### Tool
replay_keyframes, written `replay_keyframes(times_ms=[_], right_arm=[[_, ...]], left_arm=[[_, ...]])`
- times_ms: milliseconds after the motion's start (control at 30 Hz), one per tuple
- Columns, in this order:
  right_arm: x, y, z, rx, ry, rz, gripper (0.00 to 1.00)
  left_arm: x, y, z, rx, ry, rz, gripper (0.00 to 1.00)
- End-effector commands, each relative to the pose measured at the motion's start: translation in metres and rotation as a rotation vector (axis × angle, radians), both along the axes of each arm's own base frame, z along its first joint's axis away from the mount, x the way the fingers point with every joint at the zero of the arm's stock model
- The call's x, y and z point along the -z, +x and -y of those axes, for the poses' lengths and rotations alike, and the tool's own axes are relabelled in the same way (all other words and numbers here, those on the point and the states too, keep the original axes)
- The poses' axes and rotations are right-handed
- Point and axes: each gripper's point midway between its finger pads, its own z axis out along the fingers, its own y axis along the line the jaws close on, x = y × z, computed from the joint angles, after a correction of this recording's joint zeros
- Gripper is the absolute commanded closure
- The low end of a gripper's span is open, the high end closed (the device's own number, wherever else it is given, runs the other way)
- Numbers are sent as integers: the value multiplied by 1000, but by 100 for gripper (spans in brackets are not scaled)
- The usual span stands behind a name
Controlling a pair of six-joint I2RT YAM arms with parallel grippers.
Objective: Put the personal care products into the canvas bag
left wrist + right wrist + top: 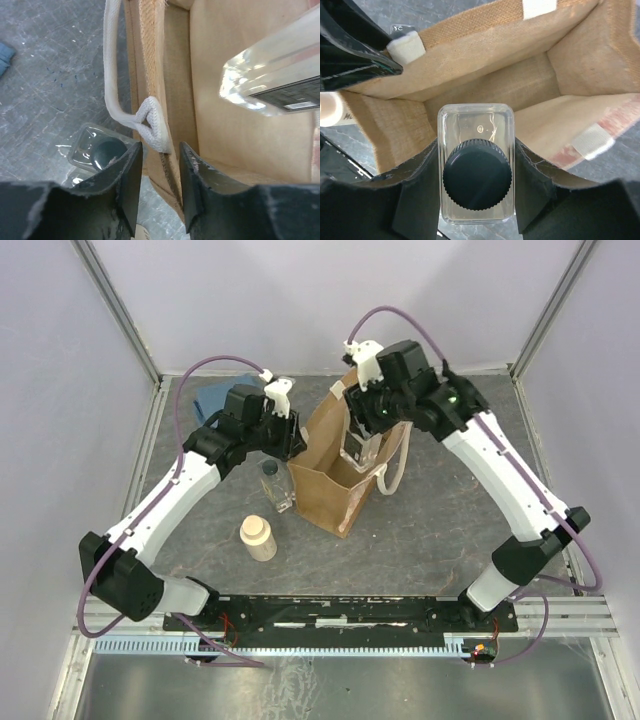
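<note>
The tan canvas bag point(330, 485) stands upright mid-table with its mouth open. My right gripper point(358, 440) hangs over that mouth, shut on a clear square bottle point(476, 170) with a dark cap; the bag's inside point(485, 90) lies below it. My left gripper point(160, 150) straddles the bag's left rim point(150, 60) beside the white handle loop point(149, 120), with a gap still showing on the left finger's side. Another clear bottle point(275, 485) stands on the table just left of the bag. A cream round bottle point(258, 537) stands nearer the front.
A folded blue cloth point(210, 395) lies at the back left, behind the left arm. The bag's other handle point(392, 472) droops down its right side. Grey walls and metal rails close in the table.
</note>
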Motion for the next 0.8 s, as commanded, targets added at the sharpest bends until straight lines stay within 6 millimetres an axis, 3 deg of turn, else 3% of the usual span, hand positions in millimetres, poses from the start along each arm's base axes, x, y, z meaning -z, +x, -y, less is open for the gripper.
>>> replay_keyframes(times_ms=[0,233,500,767], right_arm=[[-33,19,-27,-46,164,192,100],[19,5,-48,-68,199,140,100],[66,-10,-70,-87,164,125,100],[95,-7,-67,-42,123,118,100]], left_arm=[[-3,9,1,-20,9,41,64],[-7,4,2,-11,2,49,79],[-6,-1,0,-11,0,48,80],[-4,-1,-1,-13,3,44,79]])
